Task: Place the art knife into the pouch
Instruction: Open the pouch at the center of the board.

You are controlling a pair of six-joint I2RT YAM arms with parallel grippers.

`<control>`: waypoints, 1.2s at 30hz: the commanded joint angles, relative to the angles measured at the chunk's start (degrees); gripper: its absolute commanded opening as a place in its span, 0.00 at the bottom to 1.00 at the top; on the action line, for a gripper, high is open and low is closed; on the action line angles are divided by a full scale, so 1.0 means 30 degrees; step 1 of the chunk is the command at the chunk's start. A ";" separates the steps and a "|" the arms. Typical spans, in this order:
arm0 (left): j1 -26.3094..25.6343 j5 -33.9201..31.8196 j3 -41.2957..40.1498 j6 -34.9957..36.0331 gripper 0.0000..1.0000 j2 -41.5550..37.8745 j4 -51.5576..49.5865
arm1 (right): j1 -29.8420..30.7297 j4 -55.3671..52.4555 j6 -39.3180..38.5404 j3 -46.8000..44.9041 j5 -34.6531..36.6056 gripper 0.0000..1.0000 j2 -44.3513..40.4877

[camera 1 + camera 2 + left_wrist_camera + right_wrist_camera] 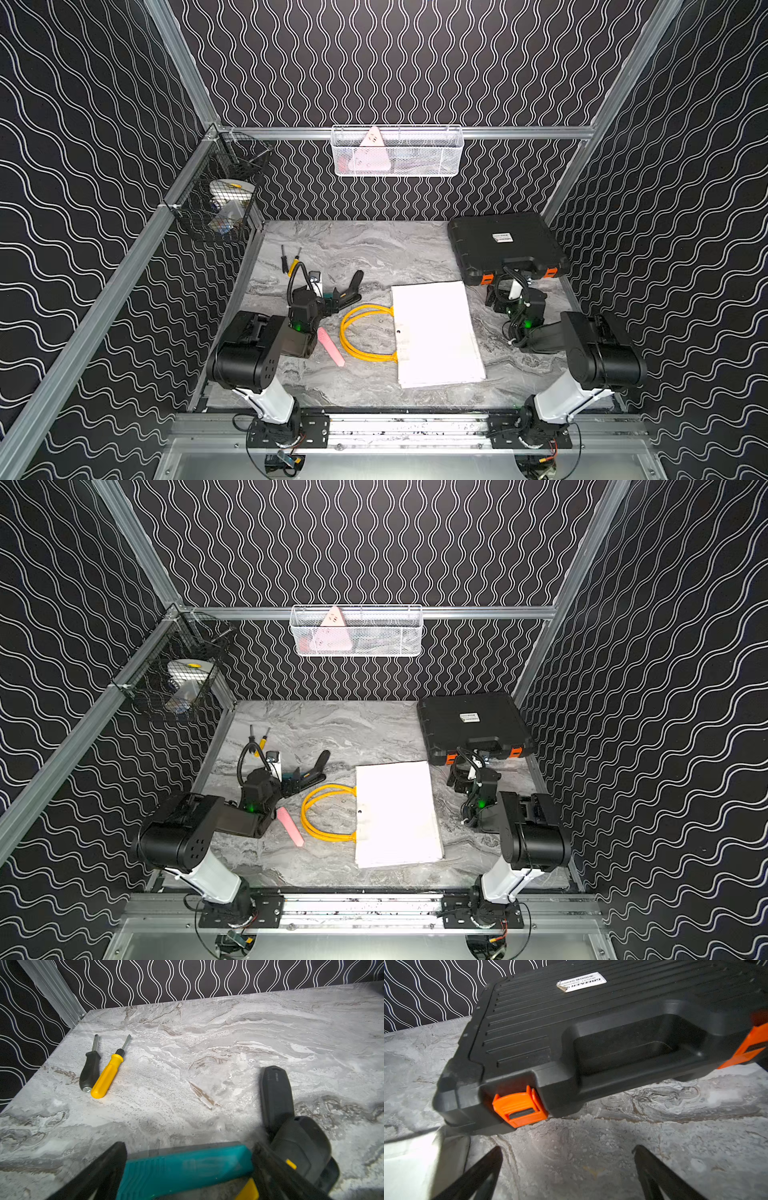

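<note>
The pouch (436,332) lies flat at mid-table, white, with its yellow loop handles (361,332) spread to its left. A slim pink cutter with a slanted tip (331,346) rests left of the handles. A teal tool with a ridged grip (187,1167) lies between the fingers of my left gripper (189,1145), whose jaws stand wide. Which of these two is the art knife I cannot tell. My right gripper (566,1148) hovers open over bare table, right of the pouch and just before the black case, holding nothing.
A black hard case with orange latches (591,1022) fills the back right corner. A black angled tool with a yellow button (276,1095) lies beside my left gripper. A yellow screwdriver (108,1076) and a black one (90,1072) lie at back left. Wire baskets (397,151) hang on the walls.
</note>
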 commanded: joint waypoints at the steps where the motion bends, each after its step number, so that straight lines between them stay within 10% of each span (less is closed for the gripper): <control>1: 0.0030 0.0126 0.0045 0.0101 0.98 0.0010 0.0545 | 0.0013 0.0868 -0.0138 0.0050 -0.0107 1.00 0.0018; 21: 0.0025 -0.0727 -0.0121 -0.0106 0.98 0.0001 0.0933 | 0.0064 0.0813 0.0350 0.0153 0.1738 1.00 -0.0093; 27: -0.2000 -0.4634 -0.1568 0.0959 0.98 -0.1930 0.2517 | 0.0711 -0.7035 0.1842 0.2599 0.5810 1.00 -0.4982; 30: -0.3726 -0.6441 0.0611 0.1401 0.98 -0.5005 -0.4088 | 0.0717 -1.2533 0.4182 0.5543 0.2547 1.00 -0.6657; 36: -0.3892 -0.4534 0.6473 -0.7019 0.98 -0.7966 -1.5244 | 0.0875 -1.2929 0.7587 0.8601 -0.9646 1.00 -0.5468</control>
